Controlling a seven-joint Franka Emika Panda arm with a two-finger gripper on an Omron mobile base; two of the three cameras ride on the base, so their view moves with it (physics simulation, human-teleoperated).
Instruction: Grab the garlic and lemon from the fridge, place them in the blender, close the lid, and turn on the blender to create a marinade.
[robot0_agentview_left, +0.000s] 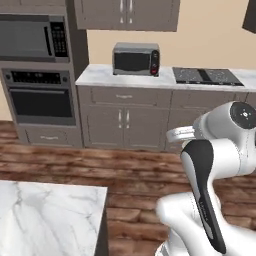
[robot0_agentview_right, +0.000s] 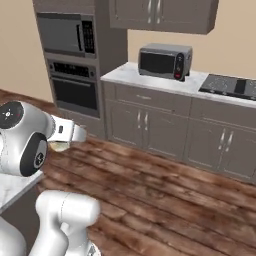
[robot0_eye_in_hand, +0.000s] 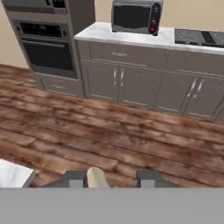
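Between the gripper's (robot0_eye_in_hand: 111, 178) two dark fingertips (robot0_eye_in_hand: 75, 178), low in the hand view, sits the garlic (robot0_eye_in_hand: 97, 178), a pale cream bulb clamped in the jaws above the brown wooden floor (robot0_eye_in_hand: 109, 131). Beyond stands a grey cabinet run whose marble counter (robot0_eye_in_hand: 131, 37) carries a toaster oven (robot0_eye_in_hand: 134, 16) near its left end, with a wall oven (robot0_eye_in_hand: 46, 48) further left.

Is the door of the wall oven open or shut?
Shut. The wall oven has its dark door flat in the cabinet front, its handle bar level across the top; the hand view shows the same.
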